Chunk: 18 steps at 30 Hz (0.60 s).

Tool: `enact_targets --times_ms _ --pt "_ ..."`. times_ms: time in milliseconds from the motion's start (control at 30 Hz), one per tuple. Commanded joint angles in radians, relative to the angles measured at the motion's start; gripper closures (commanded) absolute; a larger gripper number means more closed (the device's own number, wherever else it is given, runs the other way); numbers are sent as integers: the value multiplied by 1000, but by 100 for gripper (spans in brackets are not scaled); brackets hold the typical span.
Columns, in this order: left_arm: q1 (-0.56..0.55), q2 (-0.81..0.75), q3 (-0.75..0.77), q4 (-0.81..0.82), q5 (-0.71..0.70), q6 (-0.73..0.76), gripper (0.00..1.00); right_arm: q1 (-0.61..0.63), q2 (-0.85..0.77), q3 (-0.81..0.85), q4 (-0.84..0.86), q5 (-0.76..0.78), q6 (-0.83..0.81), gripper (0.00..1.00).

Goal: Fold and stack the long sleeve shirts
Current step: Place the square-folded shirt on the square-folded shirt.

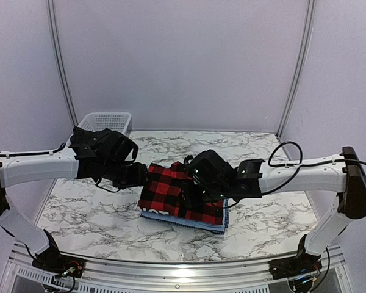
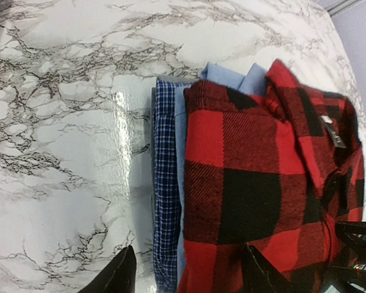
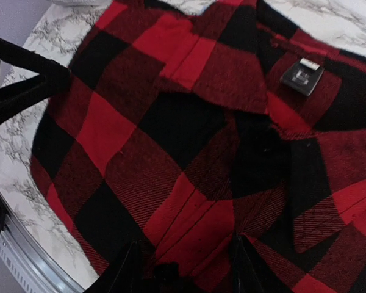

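Note:
The red-and-black flannel shirt (image 1: 161, 189) lies folded on top of the light blue shirt (image 1: 186, 221) in the middle of the table. In the left wrist view the flannel (image 2: 250, 165) covers the light blue shirt (image 2: 232, 76), with a blue checked fabric (image 2: 165, 201) at the stack's edge. My left gripper (image 1: 140, 175) is open at the stack's left edge (image 2: 189, 278), with one finger over the table and one over the flannel. My right gripper (image 1: 192, 186) is open just above the flannel (image 3: 186, 271), which fills the right wrist view (image 3: 171, 128).
A white mesh basket (image 1: 107, 120) stands at the back left corner. The marble table (image 1: 91, 213) ends in a metal rail at the near edge (image 1: 171, 268). White walls close in the back and sides.

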<state>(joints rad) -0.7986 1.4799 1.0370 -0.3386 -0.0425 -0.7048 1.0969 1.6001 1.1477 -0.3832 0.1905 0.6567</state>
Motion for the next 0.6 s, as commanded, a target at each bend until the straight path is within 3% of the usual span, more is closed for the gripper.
enact_targets --times_ms 0,267,367,467,567 --pt "2 54 21 -18 13 30 41 11 46 -20 20 -5 7 54" --pt "13 66 -2 -9 22 29 52 11 17 -5 -14 19 -12 52" --pt "32 -3 -46 -10 -27 -12 52 12 -8 19 -38 31 -25 51" --pt "84 -105 -128 -9 -72 -62 43 12 -40 23 -43 46 -30 50" --pt "123 -112 -184 -8 -58 -63 43 11 -63 33 -41 66 -40 47"
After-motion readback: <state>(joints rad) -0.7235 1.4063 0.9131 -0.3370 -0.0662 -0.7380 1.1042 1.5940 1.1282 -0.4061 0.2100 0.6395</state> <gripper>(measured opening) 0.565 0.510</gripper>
